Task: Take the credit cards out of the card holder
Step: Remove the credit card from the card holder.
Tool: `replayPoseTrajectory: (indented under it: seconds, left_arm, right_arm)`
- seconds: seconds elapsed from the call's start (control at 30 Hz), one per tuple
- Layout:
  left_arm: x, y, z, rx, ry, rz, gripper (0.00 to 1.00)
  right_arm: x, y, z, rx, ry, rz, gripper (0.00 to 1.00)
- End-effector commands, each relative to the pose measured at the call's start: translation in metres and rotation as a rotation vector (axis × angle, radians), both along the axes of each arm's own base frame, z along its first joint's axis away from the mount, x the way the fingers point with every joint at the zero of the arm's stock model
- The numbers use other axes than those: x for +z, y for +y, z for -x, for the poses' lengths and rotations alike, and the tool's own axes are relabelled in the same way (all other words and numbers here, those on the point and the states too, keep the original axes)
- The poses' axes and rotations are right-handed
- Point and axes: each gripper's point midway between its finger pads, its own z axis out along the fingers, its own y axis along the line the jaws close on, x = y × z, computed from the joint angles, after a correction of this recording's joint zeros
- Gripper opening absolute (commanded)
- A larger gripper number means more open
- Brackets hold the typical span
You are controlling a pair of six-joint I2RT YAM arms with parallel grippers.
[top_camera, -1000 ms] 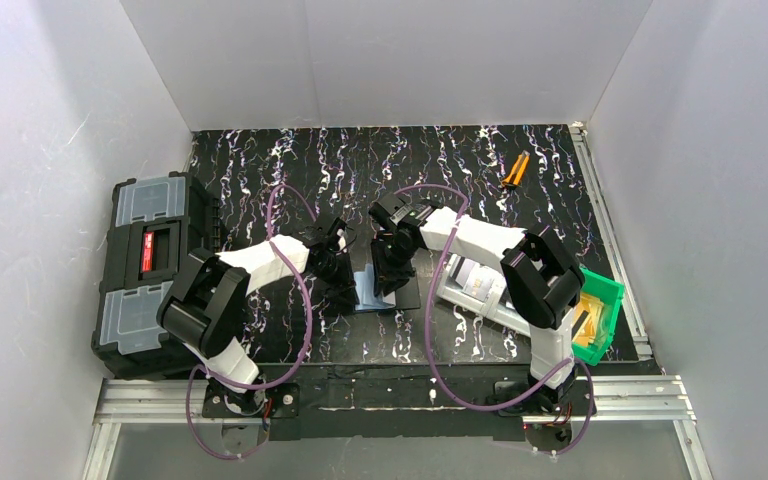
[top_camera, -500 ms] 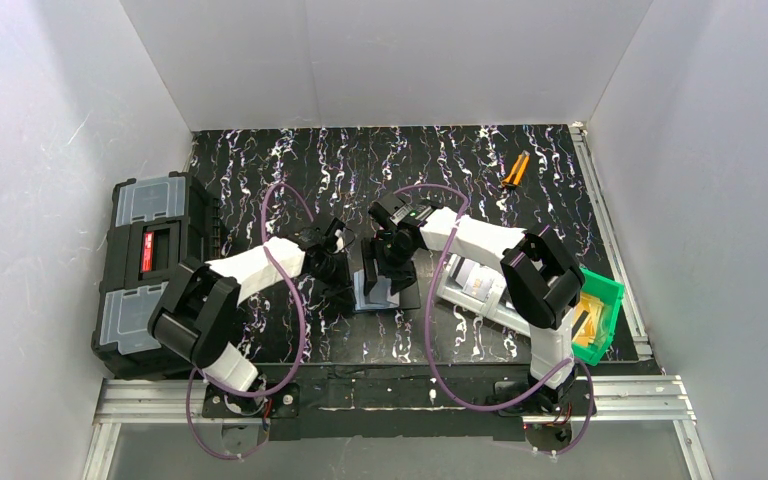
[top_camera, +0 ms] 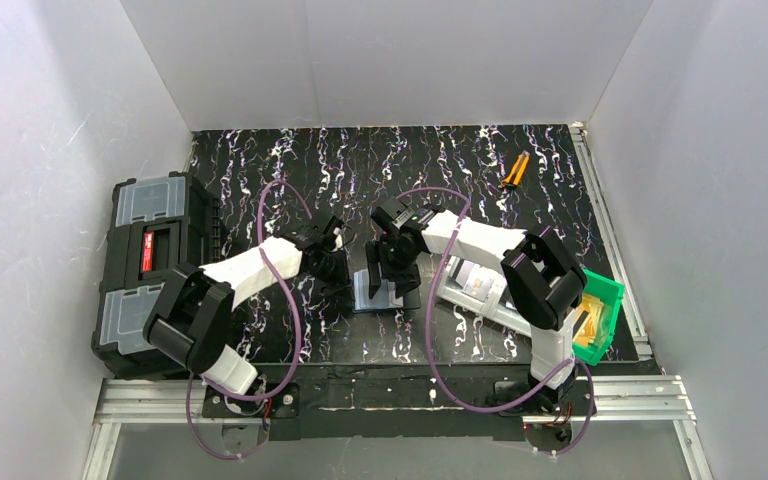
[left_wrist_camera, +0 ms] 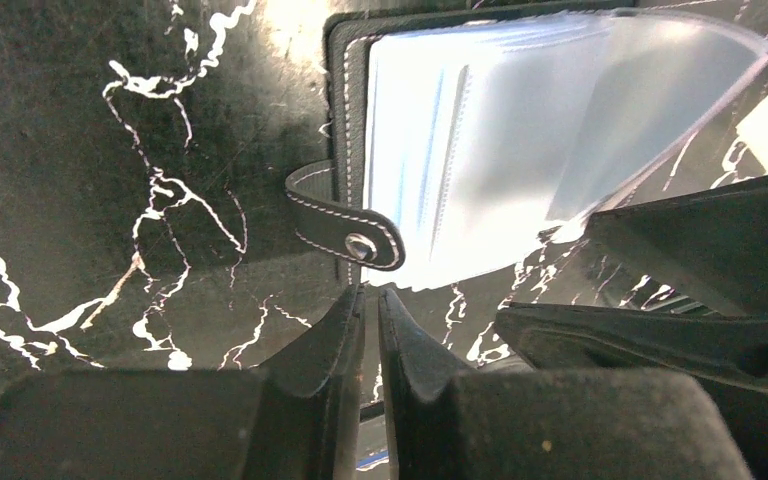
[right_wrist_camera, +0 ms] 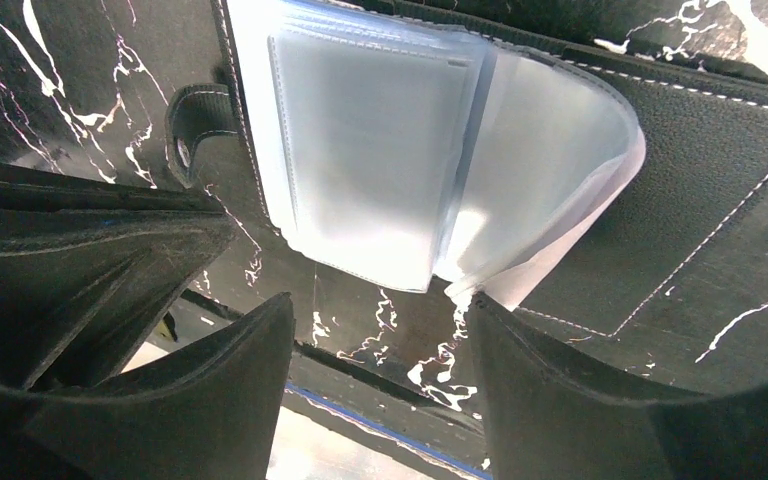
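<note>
The card holder lies open on the marbled table between my two grippers. In the left wrist view its glossy clear sleeves fan upward, and its black snap strap sticks out at the left edge. My left gripper is shut, with its tips just below the strap and nothing visible between them. My right gripper is open over the near edge of the sleeves, and one fingertip touches a lifted sleeve. No credit card can be made out in the pockets.
A black toolbox stands at the left edge of the table. A small orange-handled tool lies at the back right. A grey tray and a green bin sit beside the right arm. The table's front edge is close below the holder.
My right gripper has come a little nearer and lower over the holder. My left arm's elbow has swung left while its gripper stayed at the holder's left edge.
</note>
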Motion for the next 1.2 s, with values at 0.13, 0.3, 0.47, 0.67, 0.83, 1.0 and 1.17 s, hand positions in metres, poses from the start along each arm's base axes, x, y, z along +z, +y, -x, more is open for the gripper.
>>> replayPoseTrajectory:
  seconds: [0.13, 0.3, 0.47, 0.67, 0.83, 1.0, 1.17]
  left_arm:
    - [0.02, -0.015, -0.016, -0.025, -0.04, 0.045, 0.1]
    - [0.016, -0.015, -0.02, -0.007, -0.024, 0.029, 0.09]
    - [0.011, 0.0, -0.021, 0.067, -0.027, -0.033, 0.07]
    - [0.016, 0.016, -0.022, 0.131, -0.05, -0.049, 0.08]
    - [0.018, 0.026, -0.02, 0.151, -0.048, -0.049, 0.09]
    - [0.021, 0.031, -0.017, 0.155, -0.052, -0.042, 0.08]
    - [0.021, 0.032, -0.016, 0.15, -0.047, -0.035, 0.08]
  right_arm:
    - [0.007, -0.002, -0.006, -0.005, -0.039, 0.017, 0.71]
    - [0.042, -0.017, -0.018, -0.048, -0.17, 0.025, 0.71]
    - [0.061, -0.029, -0.022, -0.052, -0.253, 0.063, 0.73]
    - [0.04, -0.017, -0.019, 0.037, -0.249, 0.181, 0.79]
    - [0.022, 0.004, -0.022, 0.088, -0.216, 0.19, 0.83]
    - [0.009, 0.012, -0.024, 0.101, -0.195, 0.201, 0.83]
    - [-0.007, 0.011, -0.022, 0.107, -0.169, 0.233, 0.83]
